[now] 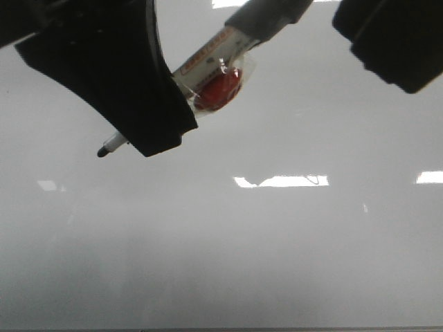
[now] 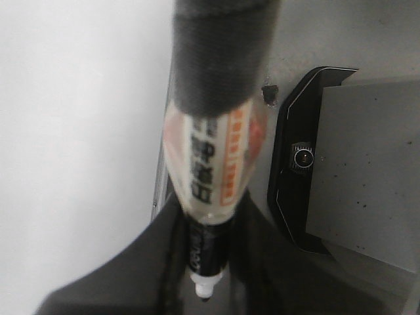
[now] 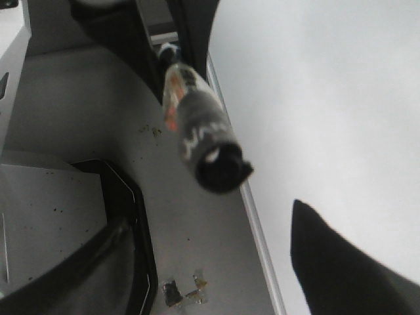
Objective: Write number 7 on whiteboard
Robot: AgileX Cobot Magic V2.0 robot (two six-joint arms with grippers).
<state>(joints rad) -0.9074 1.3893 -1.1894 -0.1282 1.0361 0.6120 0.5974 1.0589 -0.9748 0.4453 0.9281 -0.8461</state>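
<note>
The whiteboard [image 1: 221,263] is a glossy grey-white board that fills the front view, and no black line of the number 7 shows on it. My left gripper [image 1: 158,135] is shut on a marker [image 1: 214,66] wrapped in clear tape with a red patch. The marker's bare black tip [image 1: 102,151] points down-left over the board; I cannot tell whether it touches. In the left wrist view the marker [image 2: 213,157] runs down between the dark fingers [image 2: 118,282]. My right gripper [image 1: 391,41] is at the top right, open and empty, with one finger [image 3: 341,269] over the board.
Bright rectangular light reflections [image 1: 284,181] lie on the board. Beside the board's metal edge [image 3: 252,216] is a grey table [image 3: 190,230] with a black-framed base [image 2: 295,164] and small bits of debris [image 3: 174,292].
</note>
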